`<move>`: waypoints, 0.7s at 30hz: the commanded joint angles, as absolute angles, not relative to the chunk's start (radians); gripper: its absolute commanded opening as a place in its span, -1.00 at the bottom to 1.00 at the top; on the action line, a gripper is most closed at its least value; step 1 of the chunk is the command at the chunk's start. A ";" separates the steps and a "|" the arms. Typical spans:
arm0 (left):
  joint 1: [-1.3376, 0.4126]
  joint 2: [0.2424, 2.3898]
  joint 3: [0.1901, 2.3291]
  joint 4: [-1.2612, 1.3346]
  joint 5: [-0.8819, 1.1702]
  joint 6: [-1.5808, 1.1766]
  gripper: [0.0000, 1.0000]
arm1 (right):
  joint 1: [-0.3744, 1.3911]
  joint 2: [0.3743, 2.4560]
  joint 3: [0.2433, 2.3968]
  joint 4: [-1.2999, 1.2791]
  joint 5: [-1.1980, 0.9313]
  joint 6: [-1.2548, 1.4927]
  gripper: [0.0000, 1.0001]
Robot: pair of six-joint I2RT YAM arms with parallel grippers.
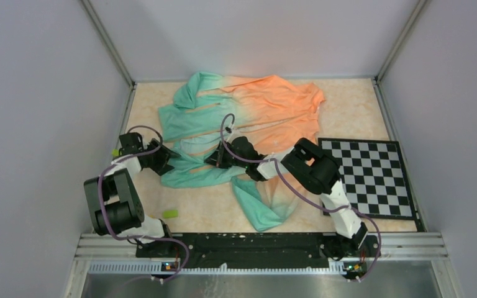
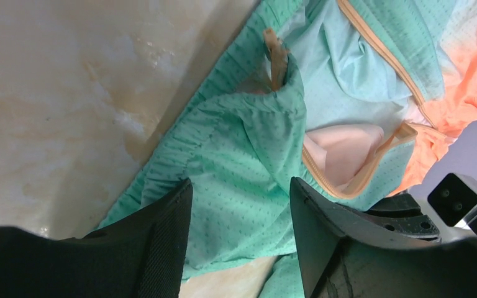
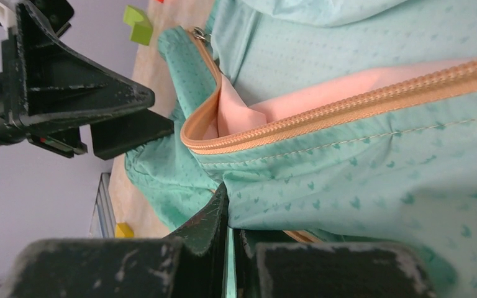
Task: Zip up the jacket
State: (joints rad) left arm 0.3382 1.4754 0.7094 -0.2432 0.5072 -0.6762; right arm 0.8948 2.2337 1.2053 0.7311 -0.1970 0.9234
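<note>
1. The thin teal-to-orange long-sleeved jacket (image 1: pixel 267 108) lies rumpled and open across the middle of the beige marbled worktop (image 1: pixel 348 105). Its teal hem end is toward the left.
2. The left tool (image 2: pixel 241 186) has its jaws partly apart around a fold of teal hem, with no clear pinch.
3. The right tool (image 3: pixel 228 205) is clamped flat on teal fabric just below the tan zipper tape (image 3: pixel 360 93).
4. Risk: the left tool likely bites loose hem rather than the zipper end, so the fabric would bunch and the two halves would not line up.
5. Risk: the thin cloth could slide out of the right pinch if pulled sideways (not much is held).
6. Risk: the zipper curls open over the pink lining, so the teeth may snag.
7. Counts: one jacket, two tools, one black-and-white checkerboard (image 1: pixel 366 177), two small lime-green blocks (image 1: pixel 171 214).
</note>
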 commanded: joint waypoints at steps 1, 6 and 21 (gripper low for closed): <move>0.348 1.452 0.733 -0.143 0.496 -0.661 0.22 | 0.901 2.175 1.201 0.743 -0.211 0.889 -0.97; 0.344 1.455 0.735 -0.104 0.521 -0.713 0.19 | 0.903 2.179 1.206 0.744 -0.213 0.880 -0.98; 0.204 1.593 0.915 -0.333 0.239 -0.881 0.22 | 0.912 2.164 1.216 0.713 -0.198 0.843 -0.98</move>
